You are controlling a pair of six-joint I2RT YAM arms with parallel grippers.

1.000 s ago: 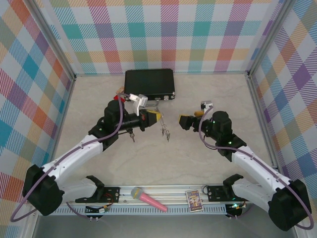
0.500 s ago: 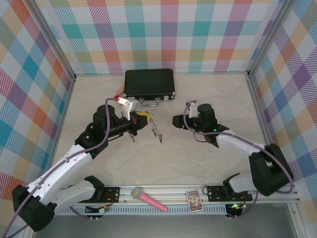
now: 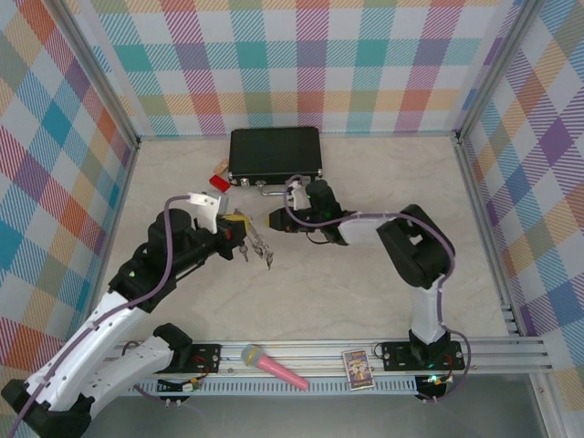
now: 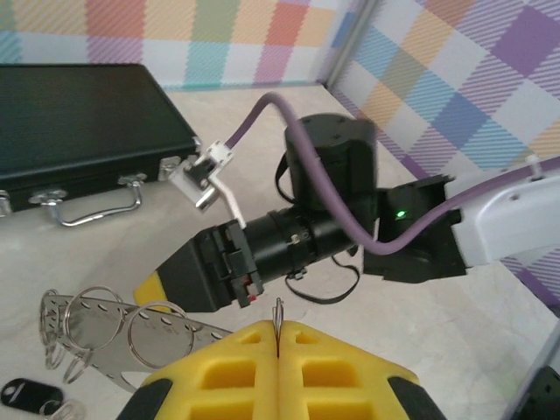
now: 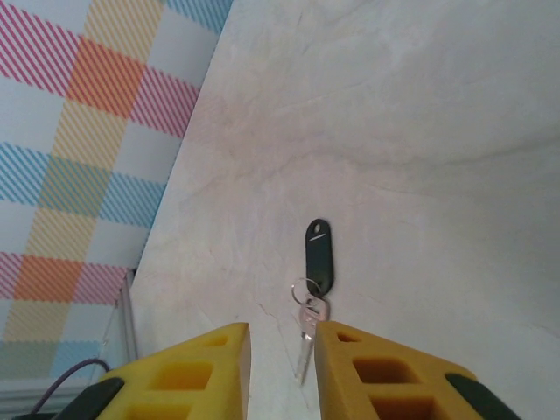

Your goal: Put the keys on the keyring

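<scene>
I see pastel plaid walls (image 3: 310, 64) closing three sides of the frame. Below them lies a pale marbled tabletop (image 3: 365, 301), evenly lit, with a metal rail (image 3: 319, 358) along the bottom edge.

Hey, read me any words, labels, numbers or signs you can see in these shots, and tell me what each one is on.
No text can be read anywhere.
The card at the near edge: coloured print, too small to read.
The key tag: plain black, no writing visible.
The case: no label visible.
</scene>
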